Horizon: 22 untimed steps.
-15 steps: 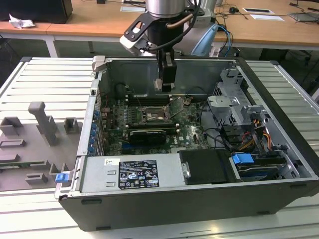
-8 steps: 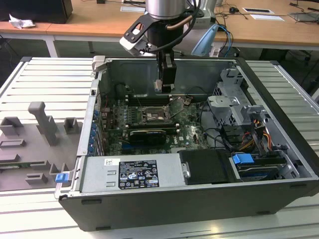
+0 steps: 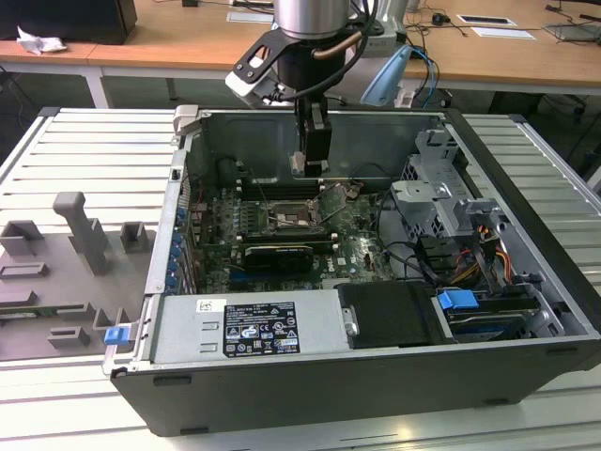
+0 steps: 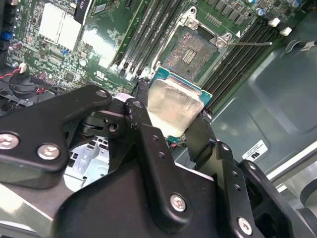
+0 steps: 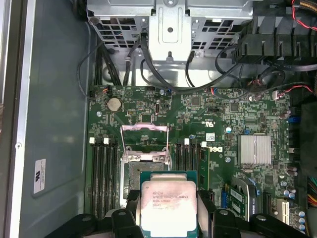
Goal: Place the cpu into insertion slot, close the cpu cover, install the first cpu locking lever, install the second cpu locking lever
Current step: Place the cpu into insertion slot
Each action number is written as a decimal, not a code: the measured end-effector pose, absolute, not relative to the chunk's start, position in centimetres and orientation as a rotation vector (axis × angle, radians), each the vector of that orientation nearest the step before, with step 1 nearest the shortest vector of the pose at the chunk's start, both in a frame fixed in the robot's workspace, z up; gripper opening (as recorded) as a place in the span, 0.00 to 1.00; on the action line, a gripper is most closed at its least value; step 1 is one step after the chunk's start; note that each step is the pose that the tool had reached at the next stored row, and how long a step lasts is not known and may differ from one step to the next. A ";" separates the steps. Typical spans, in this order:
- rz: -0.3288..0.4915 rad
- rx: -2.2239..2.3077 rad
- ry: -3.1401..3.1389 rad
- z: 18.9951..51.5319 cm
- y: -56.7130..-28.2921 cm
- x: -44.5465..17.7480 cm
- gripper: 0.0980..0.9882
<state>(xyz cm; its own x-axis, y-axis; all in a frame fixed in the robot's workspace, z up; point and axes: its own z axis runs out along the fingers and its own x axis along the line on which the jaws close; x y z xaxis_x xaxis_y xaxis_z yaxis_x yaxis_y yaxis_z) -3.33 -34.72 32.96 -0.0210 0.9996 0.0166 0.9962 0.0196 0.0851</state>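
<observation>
My gripper (image 4: 171, 121) is shut on the cpu (image 4: 174, 104), a flat square chip with a pale silver top and a green rim, pinched by its two opposite edges between the black fingers (image 4: 143, 114). The cpu (image 5: 168, 206) hangs above the motherboard, a little to one side of the insertion slot (image 5: 140, 174), a dark square socket with a silver rim that lies bare. The cpu cover (image 5: 145, 133) stands swung open at the slot's far edge. In the exterior view, the gripper (image 3: 313, 167) hovers over the insertion slot (image 3: 286, 218) inside the open case. A thin locking lever (image 4: 252, 43) sticks out beside the insertion slot (image 4: 190, 48).
Long memory slots (image 5: 104, 173) flank the socket. A black graphics card (image 3: 277, 256) lies nearer the front, a silver heatsink (image 5: 254, 149) to one side, and a drive cage with cables (image 3: 437, 193) at the exterior view's right. Case walls (image 3: 310, 136) surround the board.
</observation>
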 end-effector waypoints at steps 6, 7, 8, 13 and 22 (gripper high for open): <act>0.112 2.168 2.204 32.8 -34.7 -3.3 0.50; 0.112 2.169 2.203 32.7 -34.7 -3.3 0.50; 0.112 2.170 2.202 32.7 -34.7 -3.3 0.50; 0.112 2.175 2.197 32.6 -34.7 -3.3 0.50; 0.111 2.181 2.191 32.4 -34.7 -3.3 0.50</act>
<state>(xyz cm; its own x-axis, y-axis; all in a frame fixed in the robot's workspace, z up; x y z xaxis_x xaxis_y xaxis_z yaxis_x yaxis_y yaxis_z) -3.33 -34.72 32.39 -0.0050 0.9998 0.0167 0.9964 0.0036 0.0849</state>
